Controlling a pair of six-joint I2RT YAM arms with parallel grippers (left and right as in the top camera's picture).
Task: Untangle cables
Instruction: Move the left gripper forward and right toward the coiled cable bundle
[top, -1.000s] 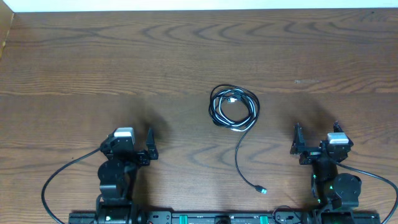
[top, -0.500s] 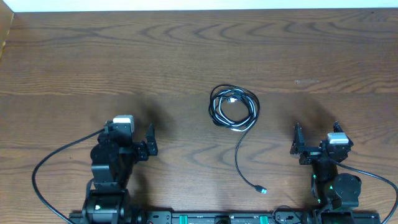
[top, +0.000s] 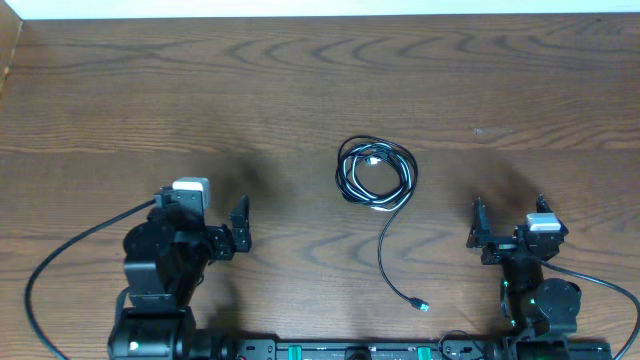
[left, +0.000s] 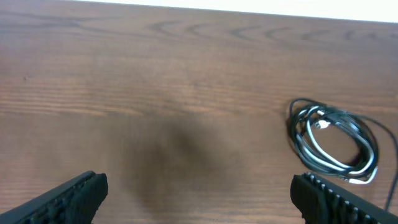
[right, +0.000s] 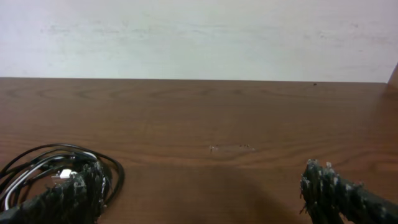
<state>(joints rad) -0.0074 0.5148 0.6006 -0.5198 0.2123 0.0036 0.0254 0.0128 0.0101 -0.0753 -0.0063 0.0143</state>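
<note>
Loosely coiled thin cables (top: 374, 160), woodgrain table (top: 150, 100)

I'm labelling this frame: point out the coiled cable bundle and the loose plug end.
coiled cable bundle (top: 343, 172), overhead view, strands at the coil's edge.
loose plug end (top: 422, 306), overhead view, the plug tip.

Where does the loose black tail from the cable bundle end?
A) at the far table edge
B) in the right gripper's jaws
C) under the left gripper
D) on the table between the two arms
D: the black tail leaves the cable bundle toward the arms, its plug end lying on the table.
</note>
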